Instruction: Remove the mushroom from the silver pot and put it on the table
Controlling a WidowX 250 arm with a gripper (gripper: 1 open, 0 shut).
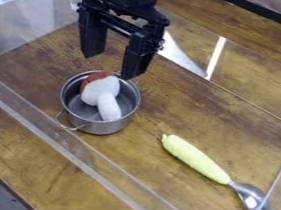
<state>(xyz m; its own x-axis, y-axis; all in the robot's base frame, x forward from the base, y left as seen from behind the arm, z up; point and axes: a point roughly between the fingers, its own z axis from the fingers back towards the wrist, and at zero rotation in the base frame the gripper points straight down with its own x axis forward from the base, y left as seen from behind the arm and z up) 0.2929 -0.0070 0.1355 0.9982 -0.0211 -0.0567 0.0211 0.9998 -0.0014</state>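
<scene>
Wood-plank table (173,92) with dark grain, boxed in by clear acrylic walls (45,122), so that's the whole stage. Silver pot (100,104) sits toward the front-left part of the tabletop, and the mushroom (101,92) is lying inside it, kind of tipped over, reddish cap toward the back rim and the fat white stem pointing into the middle. Over toward the front-right corner there's a yellow-green corn-looking piece (197,157) with a metal spoon end (248,200) right at its tip, well apart from the pot.

Gripper (115,54) hangs pointing straight down just above the back rim of the pot, fingers spread wide with nothing between them. Can't tell from this angle whether the fingertips are touching the mushroom cap or just hovering over it; looks like hovering to me.

So progress-wise: basically nothing's done yet. Mushroom isn't grabbed, isn't lifted, isn't out. What's left is pretty much everything: drop in, close on it, lift it clear of the pot wall, and set it down on bare wood somewhere.
</scene>
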